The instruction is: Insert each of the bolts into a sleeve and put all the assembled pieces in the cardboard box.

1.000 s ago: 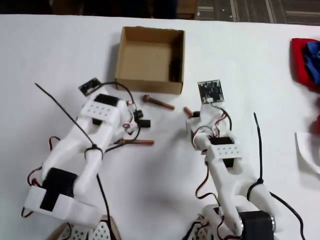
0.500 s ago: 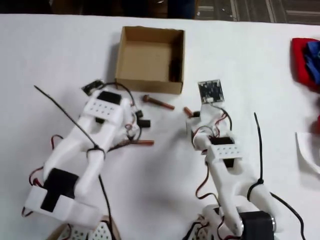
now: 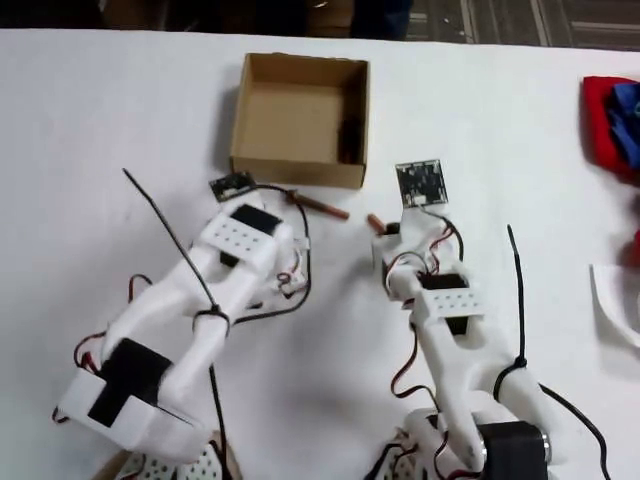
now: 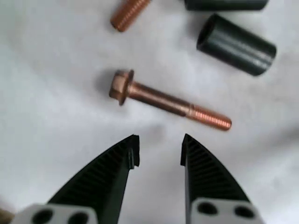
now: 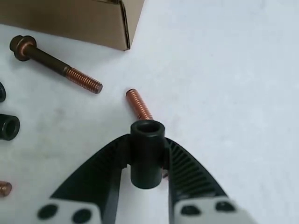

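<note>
The open cardboard box (image 3: 300, 120) stands at the back of the table, with a dark piece (image 3: 350, 140) against its right inner wall. My right gripper (image 5: 147, 154) is shut on an upright black sleeve (image 5: 147, 135); a copper bolt's thread (image 5: 138, 103) sticks out beyond it. In the high view this gripper (image 3: 385, 232) sits right of the box's front corner. My left gripper (image 4: 160, 149) stands open just short of a copper bolt (image 4: 168, 100) lying flat. Past that bolt lie a black sleeve (image 4: 236, 44) and another bolt's tip (image 4: 131, 11). A loose bolt (image 3: 320, 205) lies before the box.
A red and blue cloth (image 3: 610, 120) and a white object (image 3: 615, 300) lie at the right edge. The left arm (image 3: 240, 240) covers the table from left of the loose bolt down to the front edge. Two more black sleeves (image 5: 8, 127) lie near the right gripper.
The left arm has swung right, now covering the sleeves and the bolt that lay beside it. The right arm has kept still with its sleeve.
</note>
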Available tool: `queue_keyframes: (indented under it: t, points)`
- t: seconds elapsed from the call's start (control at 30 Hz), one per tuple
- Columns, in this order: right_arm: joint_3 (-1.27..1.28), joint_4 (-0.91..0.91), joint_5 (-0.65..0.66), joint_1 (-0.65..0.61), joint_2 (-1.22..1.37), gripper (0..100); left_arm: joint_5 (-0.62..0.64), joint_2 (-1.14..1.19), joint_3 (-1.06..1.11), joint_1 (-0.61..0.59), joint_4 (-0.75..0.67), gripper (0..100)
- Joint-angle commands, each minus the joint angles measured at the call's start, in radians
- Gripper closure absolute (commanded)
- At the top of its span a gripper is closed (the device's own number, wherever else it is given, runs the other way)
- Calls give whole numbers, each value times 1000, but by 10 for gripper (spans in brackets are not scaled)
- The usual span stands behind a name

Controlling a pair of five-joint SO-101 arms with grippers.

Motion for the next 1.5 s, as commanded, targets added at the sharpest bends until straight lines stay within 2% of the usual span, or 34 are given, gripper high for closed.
queue_keyframes:
  t: [0.0, 0.13, 0.33, 0.67, 1.1, 1.47]
  points:
    - [-5, -18, 3, -8, -41, 977, -8, -5, 7, -86, -57, 828]
    - [-5, -18, 3, -8, -41, 977, -8, -5, 7, -133, -83, 828]
    - [-5, -18, 3, -8, -41, 977, -8, 14, 5, -115, -81, 828]
    - [-5, -18, 3, -8, -41, 977, -8, 299, -97, -121, -64, 828]
    - [-5, -18, 3, -8, -41, 977, -15, 473, -475, -118, 275, 831]
    - [-5, -18, 3, -8, -41, 977, -17, 489, -742, -115, 462, 828]
